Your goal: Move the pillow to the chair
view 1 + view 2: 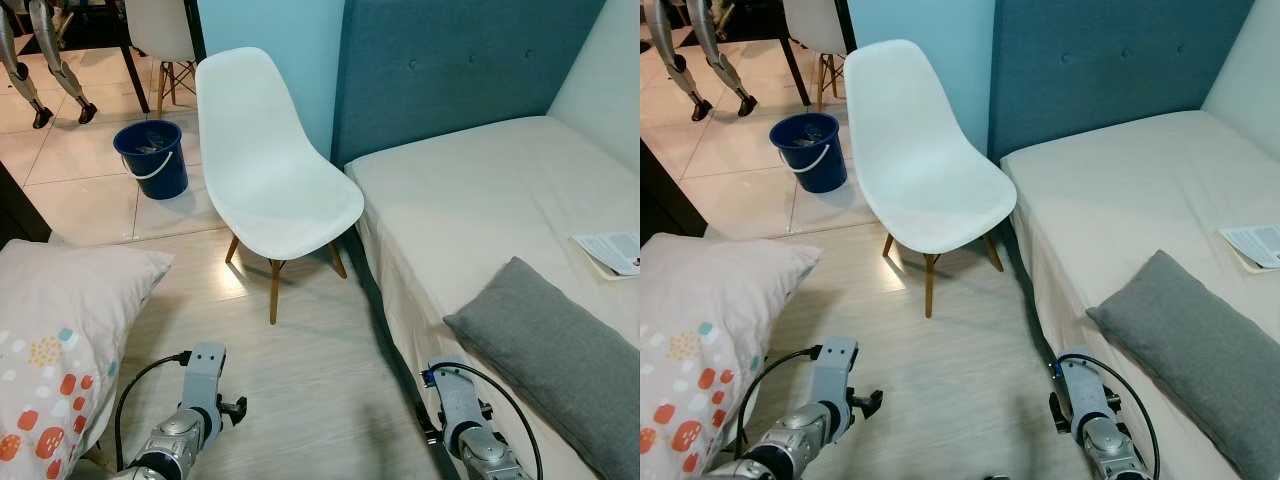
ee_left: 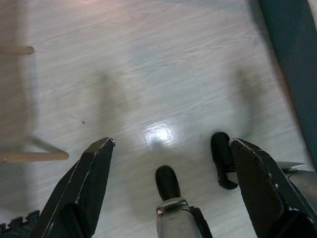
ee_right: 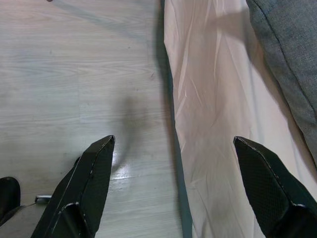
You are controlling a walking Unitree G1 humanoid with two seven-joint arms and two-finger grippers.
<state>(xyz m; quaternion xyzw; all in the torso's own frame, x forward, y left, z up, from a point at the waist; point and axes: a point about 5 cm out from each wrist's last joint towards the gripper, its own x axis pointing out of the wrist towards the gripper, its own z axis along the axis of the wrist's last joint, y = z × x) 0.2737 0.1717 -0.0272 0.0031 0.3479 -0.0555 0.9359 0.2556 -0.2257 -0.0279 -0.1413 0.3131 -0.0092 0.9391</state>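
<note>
A white plastic chair (image 1: 272, 185) on wooden legs stands on the wood floor ahead, beside the bed, with nothing on its seat. A grey pillow (image 1: 560, 355) lies on the bed's near left edge. A pale pillow (image 1: 55, 340) with coloured dots rests at my near left. Both arms hang low: my left arm (image 1: 190, 415) over the floor, my right arm (image 1: 462, 420) next to the bed's side. My left gripper (image 2: 170, 144) is open above bare floor. My right gripper (image 3: 174, 140) is open over the bed's edge, the grey pillow (image 3: 287, 54) just beyond it.
The bed (image 1: 480, 190) with a cream sheet and a teal headboard (image 1: 450, 70) fills the right. A booklet (image 1: 610, 250) lies on it. A blue bucket (image 1: 153, 157) stands on tiles left of the chair. Another chair (image 1: 162, 35) is farther back.
</note>
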